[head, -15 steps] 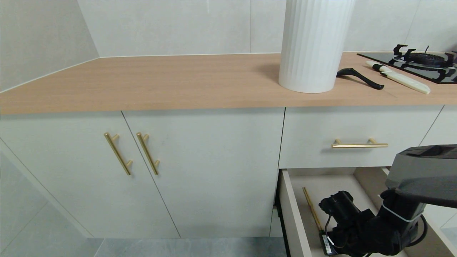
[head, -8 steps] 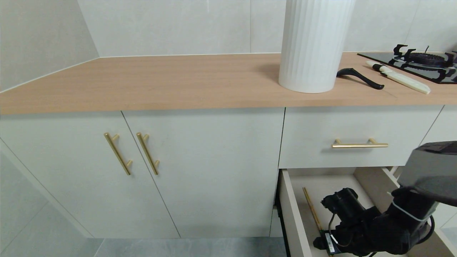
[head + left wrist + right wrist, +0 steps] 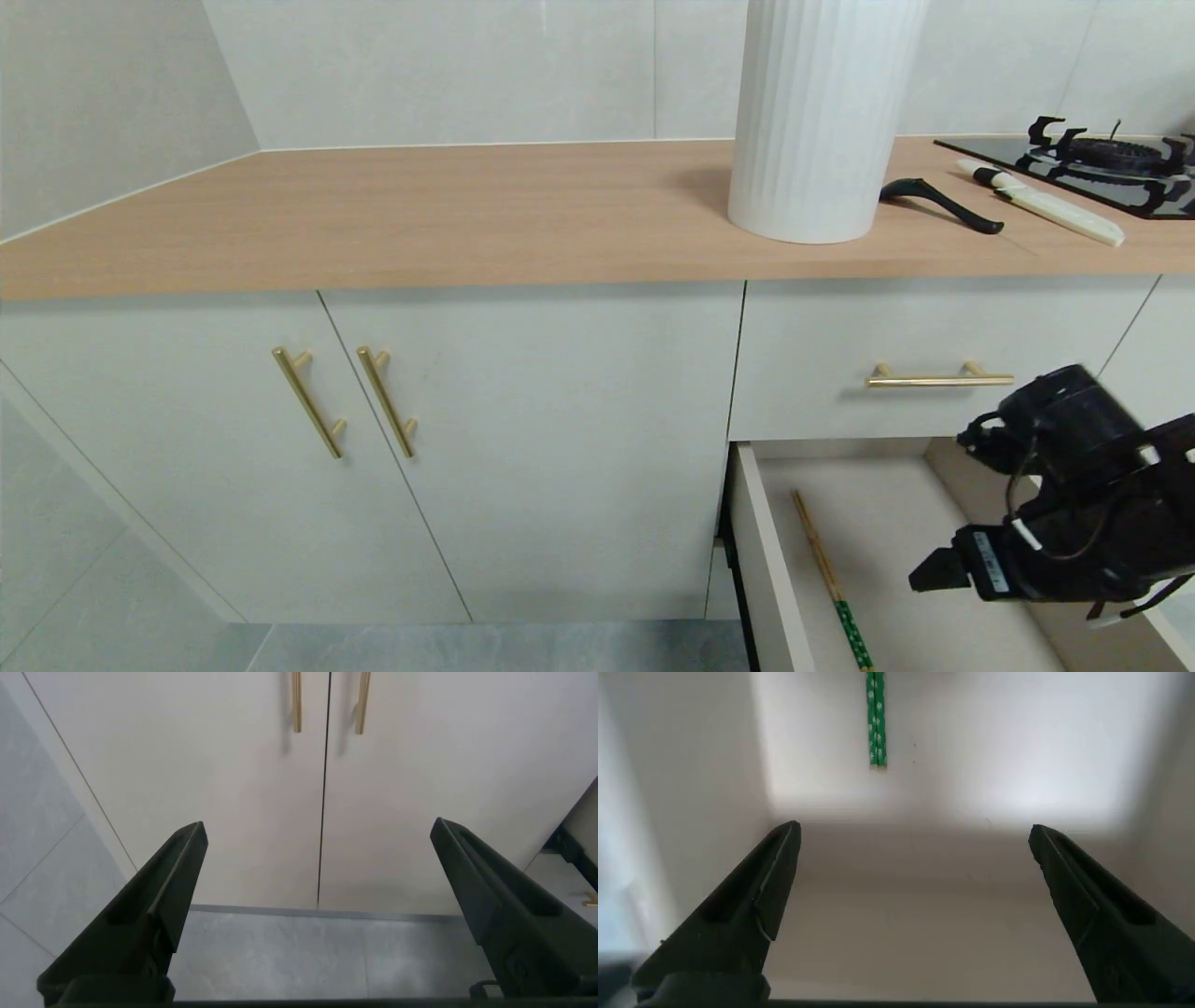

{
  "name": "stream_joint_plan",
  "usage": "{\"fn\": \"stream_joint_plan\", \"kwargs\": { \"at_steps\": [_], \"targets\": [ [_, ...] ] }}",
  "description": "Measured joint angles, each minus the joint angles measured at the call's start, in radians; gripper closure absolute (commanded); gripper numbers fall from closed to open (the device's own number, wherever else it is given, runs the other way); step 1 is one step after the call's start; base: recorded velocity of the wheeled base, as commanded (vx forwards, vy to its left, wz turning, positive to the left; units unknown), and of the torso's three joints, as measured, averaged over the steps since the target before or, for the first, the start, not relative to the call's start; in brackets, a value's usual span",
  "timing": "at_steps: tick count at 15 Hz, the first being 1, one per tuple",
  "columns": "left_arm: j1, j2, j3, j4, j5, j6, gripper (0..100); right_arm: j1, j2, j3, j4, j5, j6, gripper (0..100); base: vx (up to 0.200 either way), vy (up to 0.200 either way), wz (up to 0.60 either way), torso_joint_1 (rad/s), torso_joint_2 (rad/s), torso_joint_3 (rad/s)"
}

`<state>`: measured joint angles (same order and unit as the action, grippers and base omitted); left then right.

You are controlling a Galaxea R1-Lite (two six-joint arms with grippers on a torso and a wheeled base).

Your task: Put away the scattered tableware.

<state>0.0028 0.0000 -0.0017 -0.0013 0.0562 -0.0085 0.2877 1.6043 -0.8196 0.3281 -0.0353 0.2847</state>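
Wooden chopsticks [image 3: 826, 569] lay in the open drawer [image 3: 761, 560]; the right pincer [image 3: 913, 859] hung over it, fingers apart, empty. The pale knife [image 3: 1041, 201] on the table [image 3: 467, 215] looked light, stiff and slick, best gripped by its handle.

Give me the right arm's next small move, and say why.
Probably raise the right gripper clear of the open drawer toward the counter. It is open and empty, the chopsticks lie in the drawer, and a black-handled utensil and a knife lie on the counter, not yet put away.
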Motion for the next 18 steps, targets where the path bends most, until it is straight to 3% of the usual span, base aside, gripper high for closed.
{"fn": "stream_joint_plan", "kwargs": {
  "at_steps": [7,15,18],
  "targets": [
    [0.0,0.0,0.0,0.0,0.0,0.0,0,-0.272,-0.23,-0.043,0.048,0.154,-0.242,0,0.0,0.0,0.0,0.0,0.0,0.0],
    [0.0,0.0,0.0,0.0,0.0,0.0,0,-0.304,-0.379,-0.045,0.053,0.158,-0.285,0,0.0,0.0,0.0,0.0,0.0,0.0],
    [0.0,0.0,0.0,0.0,0.0,0.0,0,-0.302,-0.4,-0.043,0.053,0.159,-0.284,0,0.0,0.0,0.0,0.054,-0.23,-0.217]
  ]
}}
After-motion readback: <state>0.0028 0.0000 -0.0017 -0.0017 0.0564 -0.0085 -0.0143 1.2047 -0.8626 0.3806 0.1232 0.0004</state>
